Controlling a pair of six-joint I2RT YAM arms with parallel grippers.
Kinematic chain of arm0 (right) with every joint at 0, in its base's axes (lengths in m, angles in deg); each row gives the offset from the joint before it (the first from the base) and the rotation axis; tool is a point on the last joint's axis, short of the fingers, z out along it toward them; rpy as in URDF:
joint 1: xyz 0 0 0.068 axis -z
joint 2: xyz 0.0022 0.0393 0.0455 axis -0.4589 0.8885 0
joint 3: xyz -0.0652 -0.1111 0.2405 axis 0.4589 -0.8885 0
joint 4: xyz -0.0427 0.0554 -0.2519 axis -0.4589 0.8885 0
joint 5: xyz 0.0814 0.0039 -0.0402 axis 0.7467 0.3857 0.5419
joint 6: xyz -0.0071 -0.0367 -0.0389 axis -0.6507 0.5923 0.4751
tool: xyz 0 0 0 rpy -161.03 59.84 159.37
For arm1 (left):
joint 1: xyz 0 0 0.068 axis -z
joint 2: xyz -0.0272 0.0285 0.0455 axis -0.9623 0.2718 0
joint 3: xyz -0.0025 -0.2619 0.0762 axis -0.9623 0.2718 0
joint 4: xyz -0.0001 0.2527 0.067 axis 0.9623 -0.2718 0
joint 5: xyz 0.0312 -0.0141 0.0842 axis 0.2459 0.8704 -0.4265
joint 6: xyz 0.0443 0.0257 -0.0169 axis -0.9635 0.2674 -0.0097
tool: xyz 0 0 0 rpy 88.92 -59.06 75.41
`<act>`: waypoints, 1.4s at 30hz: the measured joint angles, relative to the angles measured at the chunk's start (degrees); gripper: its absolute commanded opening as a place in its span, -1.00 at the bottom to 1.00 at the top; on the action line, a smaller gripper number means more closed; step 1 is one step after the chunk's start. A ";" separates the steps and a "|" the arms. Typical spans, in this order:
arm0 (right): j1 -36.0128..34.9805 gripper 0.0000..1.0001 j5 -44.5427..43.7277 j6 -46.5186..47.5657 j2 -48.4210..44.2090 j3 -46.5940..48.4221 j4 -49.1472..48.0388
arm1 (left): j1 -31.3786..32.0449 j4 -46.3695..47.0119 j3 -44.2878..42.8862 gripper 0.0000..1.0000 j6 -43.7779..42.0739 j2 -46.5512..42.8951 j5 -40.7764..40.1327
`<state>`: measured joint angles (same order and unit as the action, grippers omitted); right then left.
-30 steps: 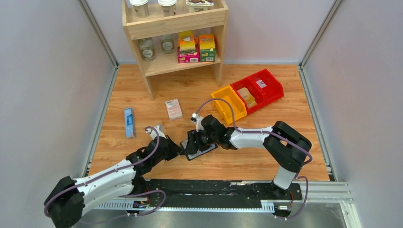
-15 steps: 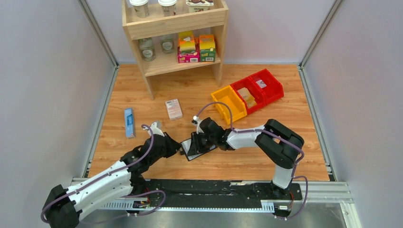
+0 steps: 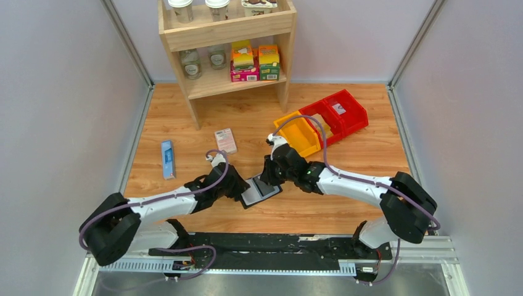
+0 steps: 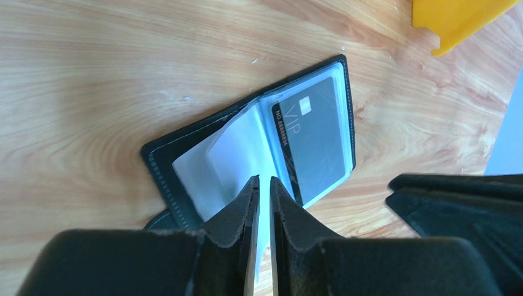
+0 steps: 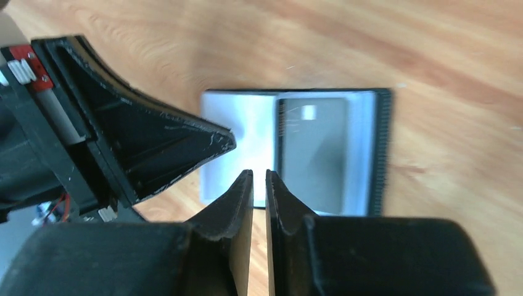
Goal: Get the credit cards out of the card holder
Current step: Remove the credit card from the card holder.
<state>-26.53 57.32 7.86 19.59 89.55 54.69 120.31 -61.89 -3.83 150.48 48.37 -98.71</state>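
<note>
The black card holder lies open on the wooden table between both arms. A dark grey credit card marked VIP sits in its right clear pocket, also seen in the right wrist view. My left gripper is at the holder's near-left edge, shut on a pale clear pocket leaf that rises between its fingers. My right gripper hovers at the holder's far side, jaws nearly together with the holder's white pocket and wood showing between them. The black stitched cover shows around the pockets.
A yellow bin and two red bins stand behind the right arm. A pink-and-white box and a narrow blue box lie at the left. A wooden shelf with jars and cartons stands at the back.
The right gripper's fingers have closed from wide apart to nearly together and its arm has swung outward. The left arm has reached further toward the holder, keeping its grip.
</note>
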 measured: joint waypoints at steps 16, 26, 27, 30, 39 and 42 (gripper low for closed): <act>5.99 -0.42 1.25 3.56 3.04 -4.22 0.70 | 0.00 22.05 2.29 -0.27 3.52 15.67 7.43; 6.58 -0.48 6.05 3.91 4.63 -4.48 -1.20 | 0.13 30.97 7.69 -0.23 6.01 14.60 7.23; 6.58 -0.49 6.56 3.93 4.76 -4.48 -1.29 | 0.17 31.12 8.00 -0.23 6.23 14.36 7.04; 6.58 -0.52 7.58 3.91 4.96 -4.48 -1.46 | 0.28 31.17 8.26 -0.23 6.64 14.08 6.56; 6.82 -0.61 10.75 3.34 7.32 -3.85 -2.16 | 0.33 33.55 9.35 -0.26 8.35 14.69 6.19; 7.10 -0.62 11.32 3.15 7.91 -3.26 -1.99 | 0.33 35.04 10.08 -0.34 8.52 14.91 6.03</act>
<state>-19.42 68.64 11.01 27.50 86.29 52.70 120.64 -26.85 6.25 159.01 63.28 -92.68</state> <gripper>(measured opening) 0.196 0.365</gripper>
